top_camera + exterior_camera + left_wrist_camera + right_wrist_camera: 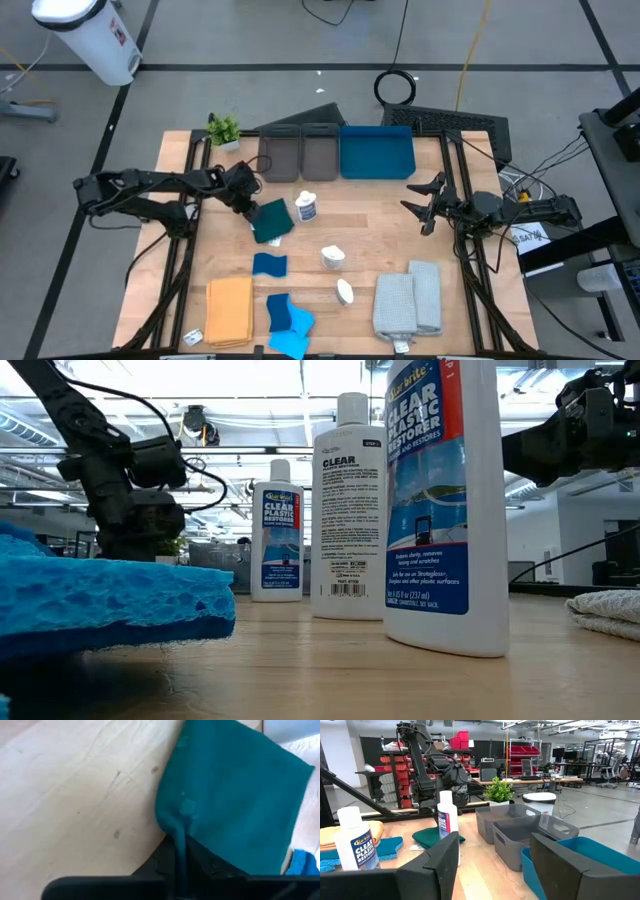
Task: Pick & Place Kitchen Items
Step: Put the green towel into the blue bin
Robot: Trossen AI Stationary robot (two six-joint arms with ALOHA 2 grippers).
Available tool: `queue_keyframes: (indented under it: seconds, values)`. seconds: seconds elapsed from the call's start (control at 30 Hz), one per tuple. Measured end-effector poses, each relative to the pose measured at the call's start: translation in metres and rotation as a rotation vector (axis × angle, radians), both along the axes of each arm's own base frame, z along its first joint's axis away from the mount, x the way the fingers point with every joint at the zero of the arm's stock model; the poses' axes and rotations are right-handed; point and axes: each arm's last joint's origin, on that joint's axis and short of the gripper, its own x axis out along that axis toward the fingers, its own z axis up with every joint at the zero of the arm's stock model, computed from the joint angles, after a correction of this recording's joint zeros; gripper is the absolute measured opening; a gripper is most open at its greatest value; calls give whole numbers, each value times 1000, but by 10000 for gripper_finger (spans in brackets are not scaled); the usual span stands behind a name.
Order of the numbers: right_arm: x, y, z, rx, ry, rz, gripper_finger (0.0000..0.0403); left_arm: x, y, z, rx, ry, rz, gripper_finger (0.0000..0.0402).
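Desk (350,215): wooden, items scattered.
Left gripper (247,203): jaws clenched on dark green cloth (235,800), its edge pinched.
Right gripper (424,205): jaws spread, empty.
Hidden: cloth's far corner cropped.

Robotics lab or workshop: red parts bins (462,741) on racks, workbenches (530,780), cables across concrete floor (250,35).
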Motion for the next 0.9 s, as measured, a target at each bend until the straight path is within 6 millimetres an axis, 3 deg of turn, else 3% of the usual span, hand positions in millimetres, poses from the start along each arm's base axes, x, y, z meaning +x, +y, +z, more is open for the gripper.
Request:
queue_keyframes:
  seconds: [0.2,0.7,0.9]
  values:
    - [0,0,0,0,0,-1,212,0,-4,35,148,-30,-15,10]
    - [0,0,1,-5,-6,0,212,8,-21,183,722,-110,-78,10]
    - [-3,-1,20,-19,-202,-7,212,18,-15,219,841,-250,-49,10]
